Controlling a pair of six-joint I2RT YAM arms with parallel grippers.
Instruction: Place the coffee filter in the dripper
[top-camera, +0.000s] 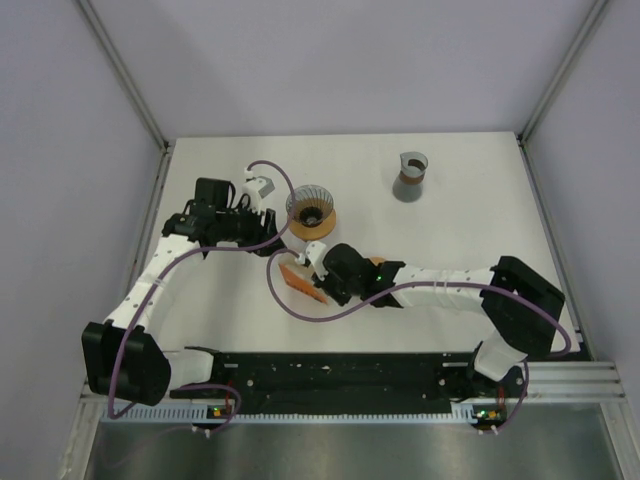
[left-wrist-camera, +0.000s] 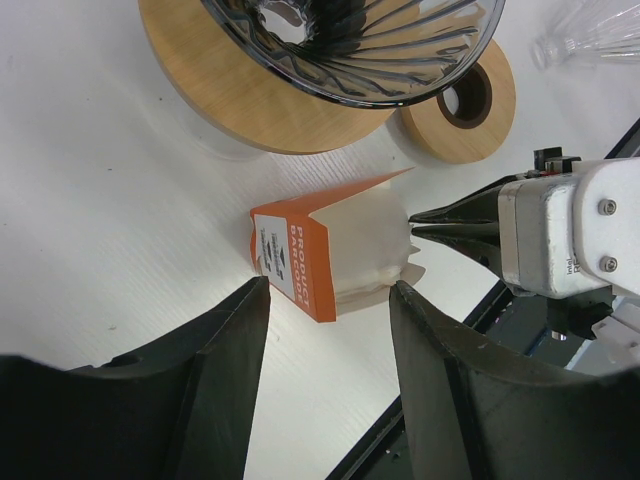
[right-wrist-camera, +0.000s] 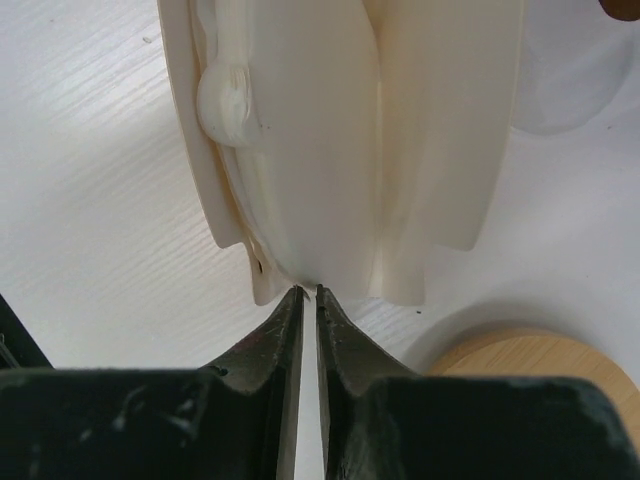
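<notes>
From above, both my arms reach in toward the middle of the table (top-camera: 450, 250). My left gripper (top-camera: 266, 222) sits just beside the dripper (top-camera: 311, 210), a dark ribbed cone on a wooden collar. My right gripper (top-camera: 316, 262) is at the orange box (top-camera: 303, 281), which lies on its side just in front of the dripper. A glass server (top-camera: 411, 176) stands well apart at the far right.

On my left wrist camera, my left gripper (left-wrist-camera: 328, 290) is spread wide with nothing in it. Beyond it the orange box (left-wrist-camera: 290, 255) lies flat with the white coffee filters (left-wrist-camera: 365, 245) showing at its open end. My right gripper (left-wrist-camera: 412, 222) points at their edge. The dripper (left-wrist-camera: 350, 50) is above, with a smaller wooden ring (left-wrist-camera: 460, 100) beside it.

Through my right wrist camera, my right gripper (right-wrist-camera: 308, 292) is drawn nearly together, with only a thin slit showing. Its tips meet the lower edge of the coffee filters (right-wrist-camera: 330, 150). I cannot tell whether a sheet is pinched. A wooden edge (right-wrist-camera: 540, 365) shows at the lower right.
</notes>
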